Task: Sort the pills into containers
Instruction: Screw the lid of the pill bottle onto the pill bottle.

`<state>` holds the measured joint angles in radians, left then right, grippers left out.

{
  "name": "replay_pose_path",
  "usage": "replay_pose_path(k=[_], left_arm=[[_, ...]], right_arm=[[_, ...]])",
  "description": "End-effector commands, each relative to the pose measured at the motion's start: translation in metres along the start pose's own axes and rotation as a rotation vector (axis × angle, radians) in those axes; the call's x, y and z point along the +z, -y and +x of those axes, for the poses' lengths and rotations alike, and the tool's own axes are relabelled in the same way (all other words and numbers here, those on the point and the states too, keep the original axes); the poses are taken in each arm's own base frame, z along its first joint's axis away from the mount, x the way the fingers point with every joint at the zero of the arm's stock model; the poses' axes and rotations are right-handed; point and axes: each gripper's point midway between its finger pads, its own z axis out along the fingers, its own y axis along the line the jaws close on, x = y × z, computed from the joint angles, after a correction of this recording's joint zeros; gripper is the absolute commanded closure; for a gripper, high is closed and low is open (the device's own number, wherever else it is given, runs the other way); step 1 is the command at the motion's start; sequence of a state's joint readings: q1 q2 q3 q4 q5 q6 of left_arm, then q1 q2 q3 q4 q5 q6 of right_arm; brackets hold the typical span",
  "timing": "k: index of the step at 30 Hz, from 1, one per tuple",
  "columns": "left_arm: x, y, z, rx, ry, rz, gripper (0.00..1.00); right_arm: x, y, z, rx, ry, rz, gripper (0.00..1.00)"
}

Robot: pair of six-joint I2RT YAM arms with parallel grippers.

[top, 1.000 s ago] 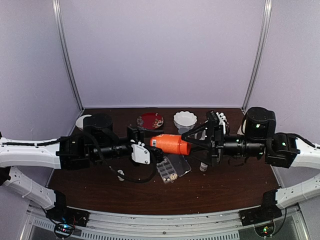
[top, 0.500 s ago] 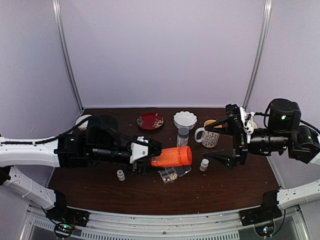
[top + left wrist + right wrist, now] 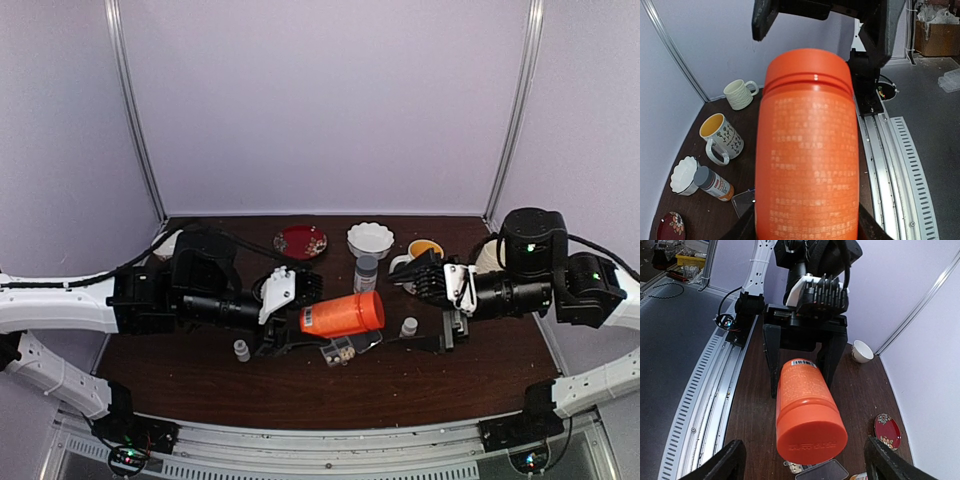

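The pill box (image 3: pixel 345 349) lies on the dark worktop (image 3: pixel 300 390) near the middle, its clear lid swung open towards the right. The pills (image 3: pixel 345 353) show as a few pale specks in its cells. It sits just below and a little nearer to me than the orange bottle (image 3: pixel 342 314), which my left claw (image 3: pixel 303 318) holds on its side above the worktop. The fingers clamp the bottom end, one on the far side and one on the near side, and the capped end points right. From the left wrist view the bottle fills the middle of the picture, and only a corner of the box peeks out at its lower left. My right claw (image 3: pixel 425 312) faces that cap from the right with its jaws wide and nothing between them; a gap separates its fingertips from the bottle. The box is to the claw's left and lower down, apart from it. Both forearms reach in from the sides, roughly level over the worktop, so the two claws point at each other. One small white bottle (image 3: pixel 408 326) stands just beside the right claw's lower finger, and another one (image 3: pixel 241 349) stands under the left forearm. Behind the claws stand a grey-capped bottle (image 3: pixel 367 272), a mug (image 3: pixel 425 249), a white bowl (image 3: pixel 370 238) and a red plate (image 3: pixel 301 241).
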<state>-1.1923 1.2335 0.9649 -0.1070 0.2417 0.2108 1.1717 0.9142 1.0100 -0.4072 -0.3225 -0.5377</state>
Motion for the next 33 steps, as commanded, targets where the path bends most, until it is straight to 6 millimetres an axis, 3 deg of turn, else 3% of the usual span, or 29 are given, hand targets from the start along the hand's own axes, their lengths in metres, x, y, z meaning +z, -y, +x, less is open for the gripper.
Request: replay_pose_path(k=[1, 16, 26, 30, 33], left_arm=[[-0.004, 0.004, -0.014, -0.006, 0.061, 0.018, 1.0], [-0.006, 0.011, -0.014, 0.013, 0.077, 0.051, 1.0], [-0.005, 0.01, -0.016, 0.013, 0.084, 0.051, 1.0], [-0.006, 0.01, -0.019, 0.02, 0.092, 0.049, 1.0], [-0.005, 0.009, -0.018, 0.022, 0.09, 0.045, 1.0]], right_arm=[[0.009, -0.004, -0.005, -0.044, 0.01, -0.012, 0.16], [0.025, -0.002, 0.003, -0.043, -0.042, 0.003, 0.23], [0.032, -0.005, 0.005, 0.02, -0.054, -0.013, 0.48], [0.036, -0.003, 0.009, 0.072, -0.071, 0.006, 0.71], [0.036, 0.003, 0.004, 0.169, -0.053, 0.033, 0.75]])
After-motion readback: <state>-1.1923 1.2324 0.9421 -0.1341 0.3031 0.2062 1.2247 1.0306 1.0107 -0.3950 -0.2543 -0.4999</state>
